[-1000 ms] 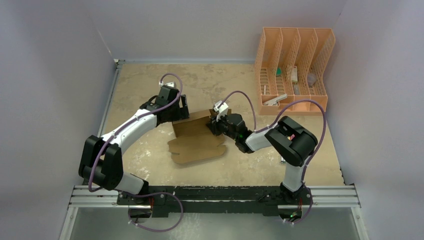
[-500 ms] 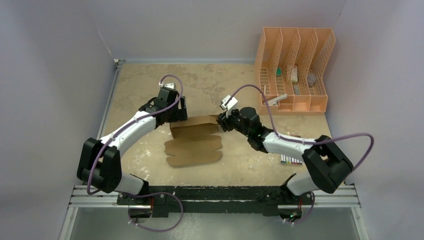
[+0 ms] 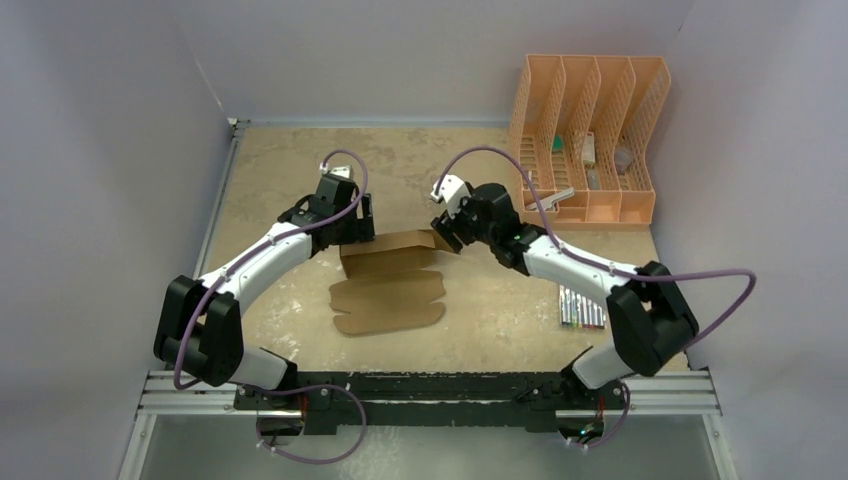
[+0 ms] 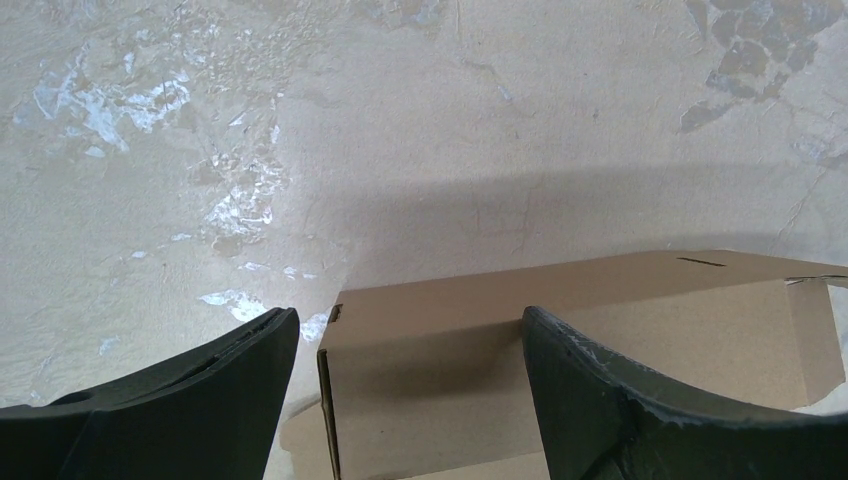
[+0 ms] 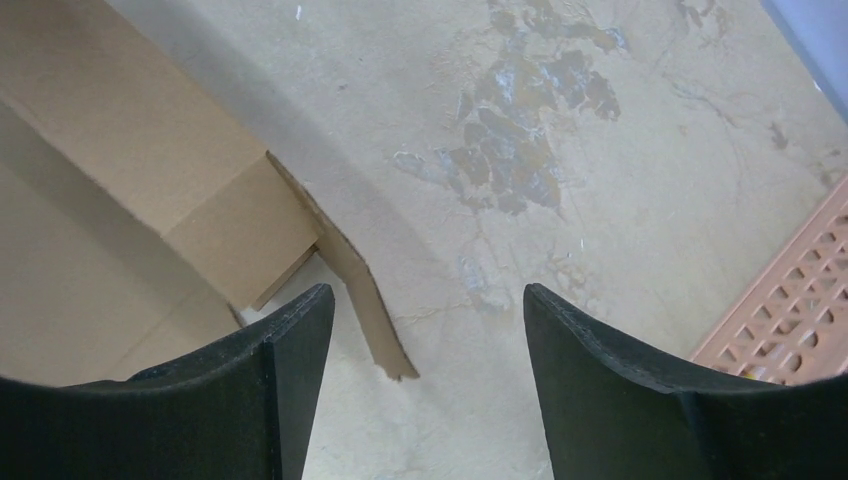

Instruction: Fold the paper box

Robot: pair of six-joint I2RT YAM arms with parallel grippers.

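Paper box (image 3: pixel 388 290) lies between left jaws and right jaws, both open, empty.

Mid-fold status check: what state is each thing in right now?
paper box: partly folded, far panel raised, near flaps flat.
left gripper: jaws open over the box's left end.
right gripper: jaws open at the box's right end.
file rack: upright, small items inside.
marker pack: lying flat.

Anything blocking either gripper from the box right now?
Nothing visible. The right gripper hangs open beside the right end flap of the paper box; the left gripper is open over its left end.
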